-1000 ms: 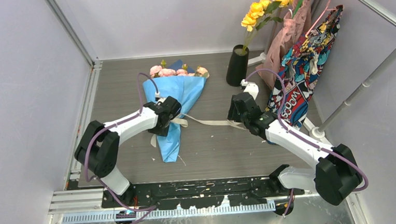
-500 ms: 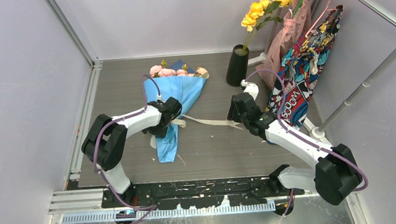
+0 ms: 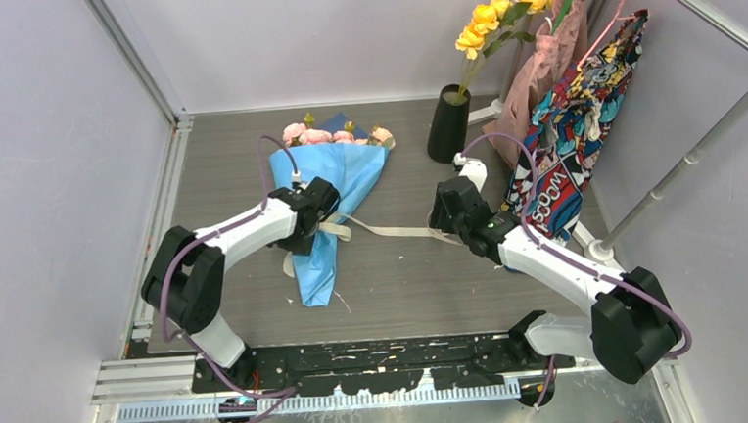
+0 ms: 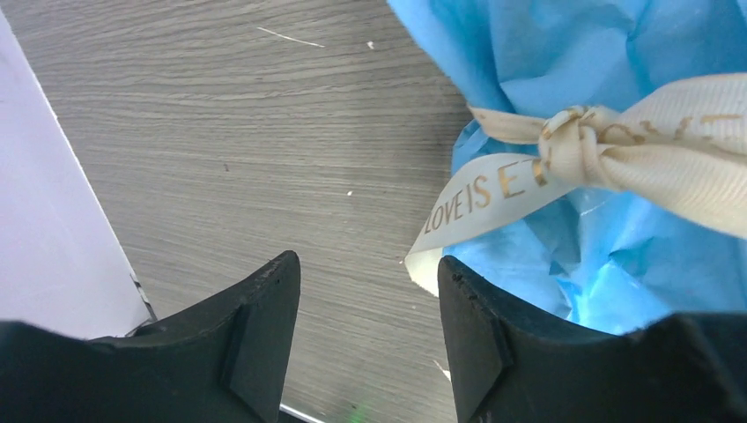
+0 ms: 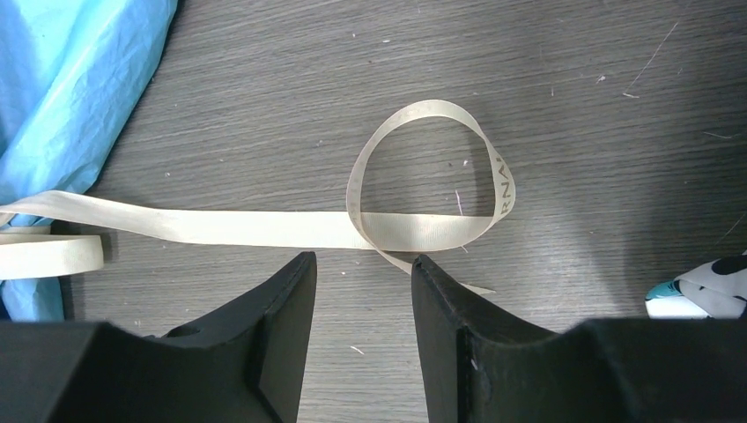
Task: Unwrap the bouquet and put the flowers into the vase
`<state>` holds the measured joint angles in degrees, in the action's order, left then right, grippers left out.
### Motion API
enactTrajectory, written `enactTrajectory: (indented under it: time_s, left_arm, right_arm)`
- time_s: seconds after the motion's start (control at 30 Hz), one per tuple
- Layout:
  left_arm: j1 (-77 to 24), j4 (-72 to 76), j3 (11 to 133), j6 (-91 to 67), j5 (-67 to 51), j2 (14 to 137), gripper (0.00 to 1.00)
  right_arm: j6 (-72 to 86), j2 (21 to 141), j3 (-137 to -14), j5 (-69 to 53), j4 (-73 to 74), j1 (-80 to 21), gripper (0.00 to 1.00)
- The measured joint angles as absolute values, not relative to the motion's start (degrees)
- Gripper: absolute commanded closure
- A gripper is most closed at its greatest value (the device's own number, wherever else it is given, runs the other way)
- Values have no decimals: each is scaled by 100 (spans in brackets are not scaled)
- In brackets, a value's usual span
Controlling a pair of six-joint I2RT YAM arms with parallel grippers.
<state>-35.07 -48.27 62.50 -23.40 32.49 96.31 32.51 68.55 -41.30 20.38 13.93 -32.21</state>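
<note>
The bouquet [image 3: 334, 189] lies on the grey table, a blue paper cone with its pale pink flowers [image 3: 334, 135] at the far end. A cream ribbon [image 4: 573, 145] is knotted round the cone. One long tail [image 3: 396, 232] runs right across the table and curls into a loop [image 5: 432, 176]. My left gripper [image 4: 367, 264] is open over the cone's left edge beside the knot, nothing between its fingers. My right gripper [image 5: 363, 260] is open just short of the ribbon's loop, holding nothing. The black vase [image 3: 448, 128] stands upright at the back, right of the bouquet.
Yellow flowers [image 3: 495, 13] stand in the vase. A pink bag [image 3: 538, 74] and a bright patterned bag [image 3: 581, 130] hang from a metal rack [image 3: 691, 158] right of the right arm. White walls close in the left and back sides.
My left gripper's jaws have narrowed a little and that arm's elbow swung right and back. The cone's narrow tip shifted slightly. The right arm has barely moved.
</note>
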Motion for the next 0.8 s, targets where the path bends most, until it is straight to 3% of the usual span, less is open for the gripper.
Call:
enactTrajectory:
  time_s: [0.33, 0.8]
  left_arm:
    - [-3430, -4895, 6243, -2353, 3339, 9459, 40]
    - [-3267, -4823, 6163, -2300, 3286, 10156, 44]
  right_arm:
    - [3262, 6954, -4130, 2001, 1369, -3221, 51]
    - [3269, 7028, -4123, 1999, 1369, -3221, 51]
